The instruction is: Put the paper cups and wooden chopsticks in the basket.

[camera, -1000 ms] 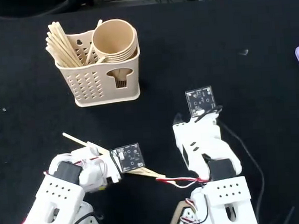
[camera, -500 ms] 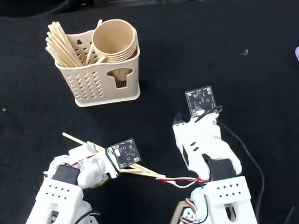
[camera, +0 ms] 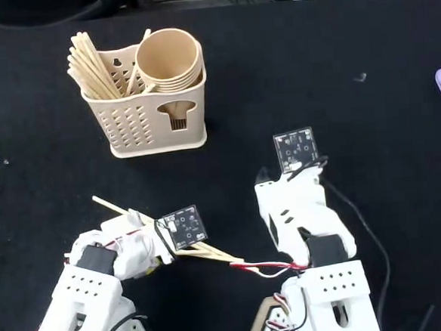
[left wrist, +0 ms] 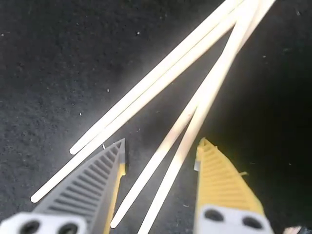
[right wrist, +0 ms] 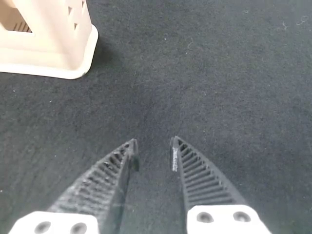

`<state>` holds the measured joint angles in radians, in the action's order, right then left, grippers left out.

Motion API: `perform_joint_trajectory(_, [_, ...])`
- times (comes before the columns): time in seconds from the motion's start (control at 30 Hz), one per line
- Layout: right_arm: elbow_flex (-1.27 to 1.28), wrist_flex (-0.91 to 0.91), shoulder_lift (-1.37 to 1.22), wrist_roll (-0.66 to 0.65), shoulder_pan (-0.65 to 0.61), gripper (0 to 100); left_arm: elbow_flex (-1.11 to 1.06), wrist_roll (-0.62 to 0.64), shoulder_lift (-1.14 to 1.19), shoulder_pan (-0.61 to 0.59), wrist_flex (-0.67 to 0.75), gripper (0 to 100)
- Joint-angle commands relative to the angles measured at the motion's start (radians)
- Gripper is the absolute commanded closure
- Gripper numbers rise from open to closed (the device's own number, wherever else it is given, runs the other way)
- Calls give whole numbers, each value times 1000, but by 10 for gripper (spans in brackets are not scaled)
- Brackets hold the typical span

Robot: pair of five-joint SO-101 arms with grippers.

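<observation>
The black bench [camera: 335,66] carries the perforated beige basket [camera: 153,121] towards its far left, well apart from both arms. The right gripper [right wrist: 152,146] hangs low over bare bench with its jaws a little apart and nothing between them, so you can leave it parked. The left gripper [left wrist: 162,144] is released too, lowered at the near left with its grey and yellow jaws spread on either side of one pair of sticks. The stacked paper cups [camera: 169,57] already sit upright in the basket's right compartment, and a bundle of chopsticks [camera: 92,64] leans in its left one, so that part looks finished. What is left are the loose wooden chopsticks [left wrist: 195,112], four of them lying flat on the bench in a narrow fan. Two have their ends between the open jaws, and the other two run just outside the grey jaw. You are at the grasp step. The next move calls for closing on the pair between the jaws without nudging the outer pair. Then lift, carry the sticks across to the basket and tip them upright into the left compartment.
</observation>
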<state>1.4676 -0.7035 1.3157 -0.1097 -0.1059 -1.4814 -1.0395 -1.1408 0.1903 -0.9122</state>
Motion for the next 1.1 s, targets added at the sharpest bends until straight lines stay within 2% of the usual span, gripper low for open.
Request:
perform_joint_trajectory(0.0, [-30,23,21,-3,26,885,19,2,0,-24,28,766])
perform_joint_trajectory(0.2, [-30,23,21,-3,26,885,116,60,75,-22,26,765])
perform_joint_trajectory(0.37, [-28,20,21,-3,26,885,228,104,341,-16,20,764])
perform_joint_trajectory(0.6, [-28,20,21,-3,26,885,348,101,629,-16,28,770])
perform_joint_trajectory(0.7, [-28,20,21,-3,26,885,367,100,654,-16,21,779])
perform_joint_trajectory(0.87, [-28,21,21,-3,26,885,378,98,654,-15,21,897])
perform_joint_trajectory(1.0, [-28,21,21,-3,26,885,377,68,654,-15,9,902])
perform_joint_trajectory(1.07, [-28,21,21,-3,26,885,389,23,654,-13,-54,902])
